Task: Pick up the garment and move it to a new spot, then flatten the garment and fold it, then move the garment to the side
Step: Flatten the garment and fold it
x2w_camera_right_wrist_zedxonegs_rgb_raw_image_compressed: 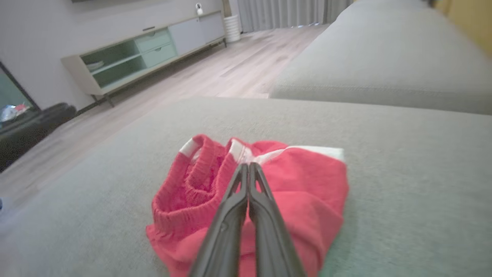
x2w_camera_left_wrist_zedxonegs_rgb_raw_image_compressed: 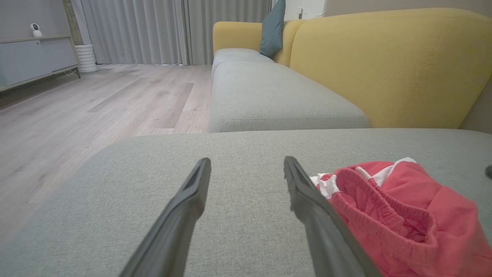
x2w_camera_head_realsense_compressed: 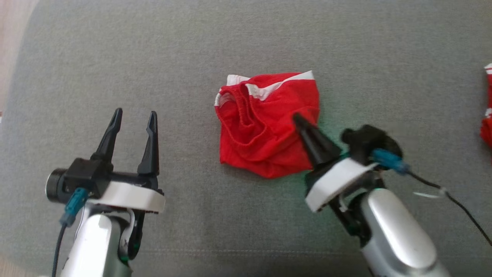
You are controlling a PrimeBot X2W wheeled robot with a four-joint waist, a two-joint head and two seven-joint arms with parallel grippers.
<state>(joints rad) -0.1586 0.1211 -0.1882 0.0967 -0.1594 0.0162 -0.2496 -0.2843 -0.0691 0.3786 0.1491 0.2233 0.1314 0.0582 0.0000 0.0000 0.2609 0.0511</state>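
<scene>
The garment (x2w_camera_head_realsense_compressed: 267, 123), red shorts with white stripes and an elastic waistband, lies crumpled on the grey cushion (x2w_camera_head_realsense_compressed: 246, 38). My right gripper (x2w_camera_head_realsense_compressed: 298, 117) comes in from the lower right. Its fingers are pressed together, with the tips in the air above the garment's right part. The right wrist view has the shut fingers (x2w_camera_right_wrist_zedxonegs_rgb_raw_image_compressed: 248, 167) meeting over the red garment (x2w_camera_right_wrist_zedxonegs_rgb_raw_image_compressed: 300, 181) near its white stripe. My left gripper (x2w_camera_head_realsense_compressed: 134, 117) stands open to the left of the garment, apart from it and holding nothing. In the left wrist view the garment (x2w_camera_left_wrist_zedxonegs_rgb_raw_image_compressed: 403, 215) lies just right of the open gripper (x2w_camera_left_wrist_zedxonegs_rgb_raw_image_compressed: 248, 165).
Another piece of red and white cloth (x2w_camera_head_realsense_compressed: 488, 107) shows at the cushion's right edge. The right arm's black cable (x2w_camera_head_realsense_compressed: 461, 204) trails over the cushion. A yellow sofa back (x2w_camera_left_wrist_zedxonegs_rgb_raw_image_compressed: 384, 65) and more grey cushions (x2w_camera_left_wrist_zedxonegs_rgb_raw_image_compressed: 269, 96) lie beyond, with wooden floor (x2w_camera_left_wrist_zedxonegs_rgb_raw_image_compressed: 96, 111) to the left.
</scene>
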